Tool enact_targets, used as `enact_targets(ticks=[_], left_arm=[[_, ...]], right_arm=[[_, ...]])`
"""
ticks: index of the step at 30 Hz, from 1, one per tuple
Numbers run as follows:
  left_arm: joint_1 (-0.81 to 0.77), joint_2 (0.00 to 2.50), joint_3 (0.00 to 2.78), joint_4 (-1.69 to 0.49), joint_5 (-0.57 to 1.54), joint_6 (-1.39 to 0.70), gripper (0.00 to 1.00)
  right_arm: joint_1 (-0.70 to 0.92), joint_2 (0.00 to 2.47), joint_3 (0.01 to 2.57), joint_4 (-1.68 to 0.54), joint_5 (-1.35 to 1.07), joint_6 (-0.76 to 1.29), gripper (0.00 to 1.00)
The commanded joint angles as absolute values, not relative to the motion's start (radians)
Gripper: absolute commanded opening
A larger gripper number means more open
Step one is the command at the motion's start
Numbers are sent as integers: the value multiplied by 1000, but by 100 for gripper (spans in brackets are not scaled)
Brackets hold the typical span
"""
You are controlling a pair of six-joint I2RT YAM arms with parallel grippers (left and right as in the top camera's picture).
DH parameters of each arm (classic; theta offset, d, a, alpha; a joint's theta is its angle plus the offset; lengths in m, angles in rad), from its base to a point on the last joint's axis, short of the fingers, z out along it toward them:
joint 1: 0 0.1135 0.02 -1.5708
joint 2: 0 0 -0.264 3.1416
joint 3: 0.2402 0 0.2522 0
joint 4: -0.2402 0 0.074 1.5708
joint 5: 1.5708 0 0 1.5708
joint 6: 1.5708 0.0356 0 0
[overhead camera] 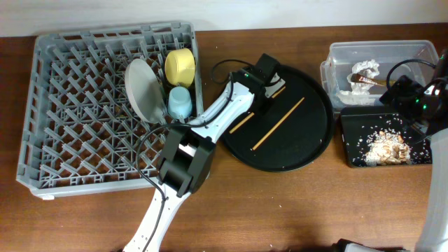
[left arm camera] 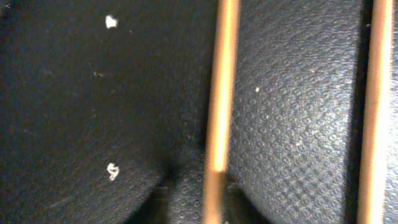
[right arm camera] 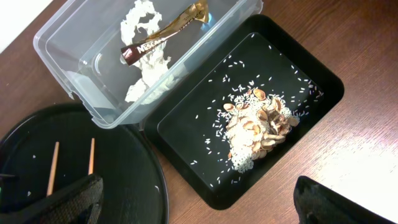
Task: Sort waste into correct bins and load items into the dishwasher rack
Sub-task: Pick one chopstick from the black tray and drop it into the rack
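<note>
**DESK:** What's on the left?

**PHOTOGRAPHER:** The grey dishwasher rack (overhead camera: 84, 119) sits on the wooden surface (overhead camera: 105, 224). A white plate (overhead camera: 142, 87), yellow bowl (overhead camera: 180, 66) and blue cup (overhead camera: 180, 103) stand along its right side.

**DESK:** And centre?

**PHOTOGRAPHER:** The left fingers (overhead camera: 266, 82) sit low over the round black tray (overhead camera: 308, 150), above one of the two chopsticks (overhead camera: 278, 124) lying flat there. They are nearly closed, closing around that chopstick.

**DESK:** Right side?

**PHOTOGRAPHER:** Napkins (right arm camera: 146, 68) and a wrapper (right arm camera: 165, 34) lie in the clear tub (right arm camera: 62, 43), with food leftovers (right arm camera: 258, 127) in the shallow black tray (right arm camera: 311, 81) beside it. The right fingers (right arm camera: 65, 200) hang spread and empty.

**DESK:** What could go wrong?

**PHOTOGRAPHER:** A thin stick lying flat could roll or slip out of a pinch. Gripped off-centre, it may tilt and snag the rack's pegs.
</note>
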State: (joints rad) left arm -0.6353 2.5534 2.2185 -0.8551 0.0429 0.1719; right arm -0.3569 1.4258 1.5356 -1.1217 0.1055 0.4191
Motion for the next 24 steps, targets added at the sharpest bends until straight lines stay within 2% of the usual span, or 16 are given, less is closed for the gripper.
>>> enact_targets(ticks=[1, 5, 8, 10, 15, 18, 21, 24], left_arm=[[-651, 2642, 2239, -948, 29, 168, 1], [-649, 2642, 2627, -1250, 29, 160, 1], [-616, 2642, 3142, -1571, 0, 118, 1], [-592, 2566, 3138, -1659, -72, 74, 1], [-569, 2309, 3064, -1688, -73, 13, 1], [-568, 2134, 2808, -1688, -168, -44, 1], [-508, 1924, 2403, -1687, -353, -248, 1], [-410, 1854, 2121, -1577, -356, -364, 1]], right_arm=[[-361, 1414, 1552, -1119, 117, 428, 98], [-361, 1414, 1552, -1119, 117, 428, 98], [-361, 1414, 1552, -1119, 117, 428, 99], [-361, 1414, 1552, -1119, 117, 428, 98], [-361, 1414, 1552, -1119, 117, 427, 99], [-361, 1414, 1552, -1119, 117, 428, 98], [-361, 1414, 1552, -1119, 117, 428, 99], [-361, 1414, 1552, -1119, 117, 428, 99]])
